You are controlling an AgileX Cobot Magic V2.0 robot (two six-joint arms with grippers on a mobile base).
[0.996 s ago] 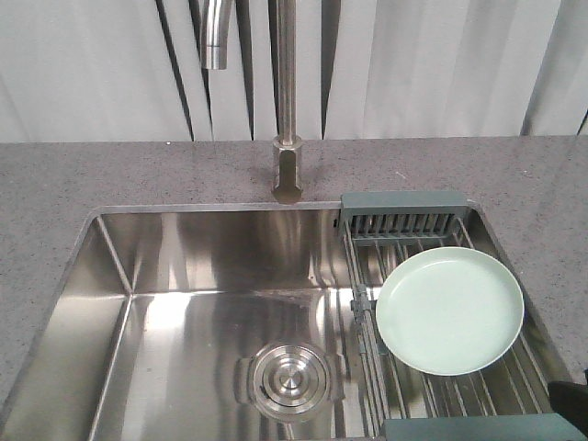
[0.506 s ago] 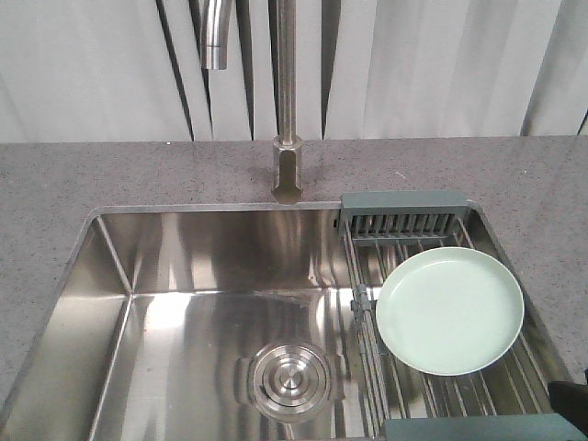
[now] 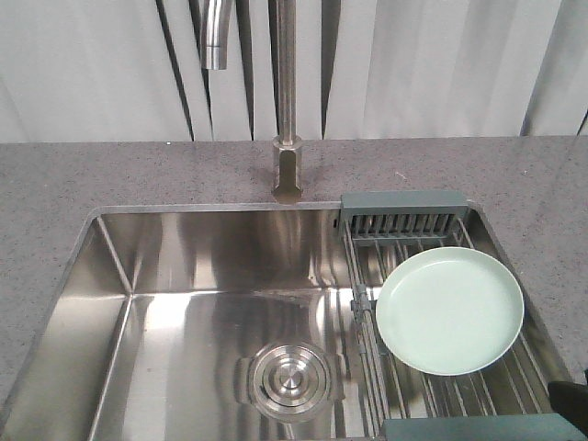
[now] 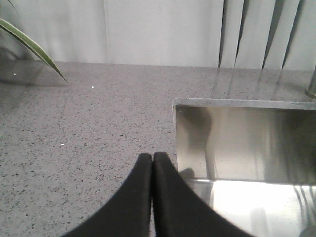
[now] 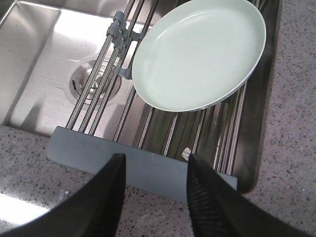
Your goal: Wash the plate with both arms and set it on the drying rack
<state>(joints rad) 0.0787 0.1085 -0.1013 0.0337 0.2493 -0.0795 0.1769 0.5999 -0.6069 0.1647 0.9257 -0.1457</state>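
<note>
The pale mint-green plate point(image 3: 449, 310) lies flat on the wire bars of the drying rack point(image 3: 401, 219), which spans the right end of the sink. In the right wrist view the plate point(image 5: 200, 52) rests on the rack point(image 5: 143, 165). My right gripper point(image 5: 155, 160) is open and empty, hovering over the rack's near grey-teal end, short of the plate. A dark corner of the right arm point(image 3: 570, 404) shows at the bottom right of the front view. My left gripper point(image 4: 151, 159) is shut and empty, above the counter by the sink's left rim.
The steel sink basin point(image 3: 165, 276) has a round drain point(image 3: 289, 378) in its floor. A steel tap point(image 3: 287, 138) stands behind the sink. Grey speckled counter point(image 3: 92, 175) surrounds it. A plant leaf point(image 4: 29, 44) lies at the far left.
</note>
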